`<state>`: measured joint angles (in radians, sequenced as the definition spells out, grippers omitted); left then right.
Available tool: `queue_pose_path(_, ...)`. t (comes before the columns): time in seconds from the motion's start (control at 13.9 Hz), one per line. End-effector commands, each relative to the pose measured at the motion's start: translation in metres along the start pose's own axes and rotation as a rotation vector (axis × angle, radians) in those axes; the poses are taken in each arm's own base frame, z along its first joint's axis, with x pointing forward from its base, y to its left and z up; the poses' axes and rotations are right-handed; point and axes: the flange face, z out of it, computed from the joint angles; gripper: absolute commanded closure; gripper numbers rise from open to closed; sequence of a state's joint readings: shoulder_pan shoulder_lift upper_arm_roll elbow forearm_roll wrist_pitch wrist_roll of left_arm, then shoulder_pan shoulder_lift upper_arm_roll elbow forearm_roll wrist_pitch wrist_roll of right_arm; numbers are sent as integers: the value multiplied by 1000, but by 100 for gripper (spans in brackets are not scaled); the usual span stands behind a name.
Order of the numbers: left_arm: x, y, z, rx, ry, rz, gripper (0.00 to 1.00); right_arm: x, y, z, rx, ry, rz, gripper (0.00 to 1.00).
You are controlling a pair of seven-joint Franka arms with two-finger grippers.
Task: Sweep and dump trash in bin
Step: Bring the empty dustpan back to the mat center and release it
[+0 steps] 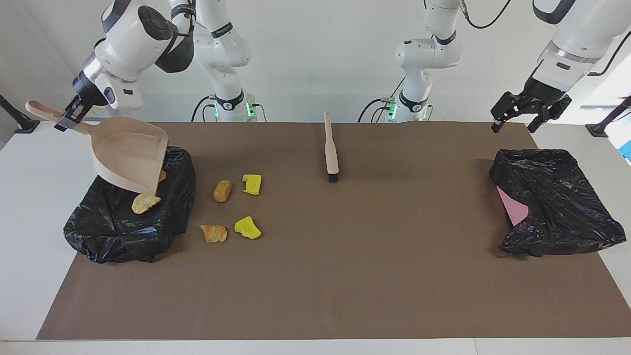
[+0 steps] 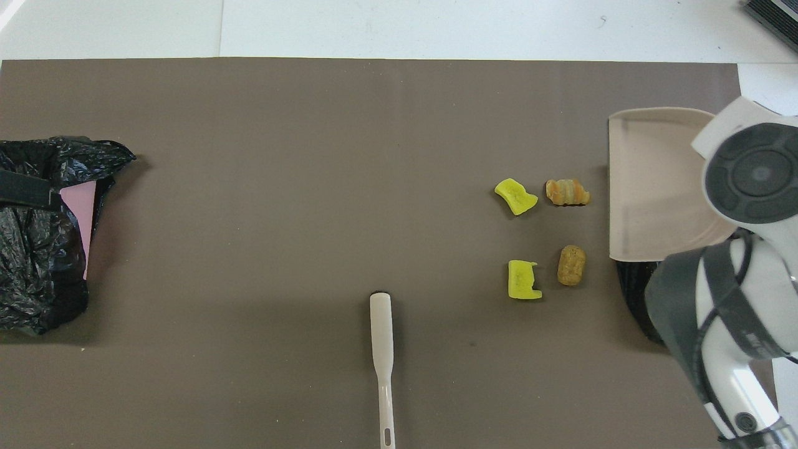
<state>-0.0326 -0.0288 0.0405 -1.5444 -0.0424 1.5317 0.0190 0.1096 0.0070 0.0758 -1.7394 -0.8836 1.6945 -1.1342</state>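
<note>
Right gripper [image 1: 67, 117]: you had it clamped on the handle of the dustpan [image 1: 130, 157], up in the air over the bin at the right arm's end of the table; the pan hung tilted, its mouth down over the bag.
Left gripper [image 1: 530, 109]: you held it raised above the other bin [image 1: 552, 202] at the left arm's end; its fingers stood apart, with nothing between them.
Bin [image 1: 128, 217]: a black bag lying open on the mat [image 1: 345, 276]; in the overhead view the pan and the right arm covered almost all of it.
Trash in bin: one pale tan piece [image 1: 145, 202] lay on the bag just under the pan's lip; a bit of another orange piece [image 1: 162, 176] peeked out at the pan's edge; whatever else lay there was hidden by the pan.
Trash on mat: four scraps sat in a loose square just beside the bin, toward the middle; a yellow chunk [image 1: 252, 184] and a tan roll [image 1: 222, 191] nearer to the robots; a second yellow chunk [image 1: 247, 228] and a striped orange piece [image 1: 214, 233] farther from them; none touched another.
Brush [image 1: 331, 148]: you had left it flat on the mat near the robots, mid-table, bristles pointing away from them, well apart from the scraps.
Other bin: black bag with a pink patch [image 1: 512, 206] showing inside.
</note>
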Motion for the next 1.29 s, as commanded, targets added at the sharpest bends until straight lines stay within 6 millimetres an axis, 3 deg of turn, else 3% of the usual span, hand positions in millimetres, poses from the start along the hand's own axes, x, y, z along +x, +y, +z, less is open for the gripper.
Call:
queue_pose_path(0.0, -11, -1, -2, 22, -66, 14, 0, 30, 38, -21, 59, 47, 117, 100)
queue_pose_path(0.14, -17, -2, -3, 17, -89, 74, 0, 71, 47, -48, 94, 74, 226, 100)
queue_pose_path(0.43, -17, -3, -2, 46, -99, 97, 0, 140, 33, -79, 218, 198, 517, 100)
queue_pose_path(0.65, -17, 1, -3, 44, -92, 106, 0, 174, 47, -94, 356, 269, 729, 100)
queue_pose_path(0.86, -17, 2, -3, 42, -84, 103, 0, 215, 58, -92, 478, 305, 917, 100)
queue_pose_path(1.01, -18, 1, -2, 41, -85, 103, 0, 229, 54, -101, 588, 333, 1017, 100)
queue_pose_path(1.22, -18, 1, -2, 42, -88, 104, 0, 295, 33, -121, 644, 299, 1073, 100)
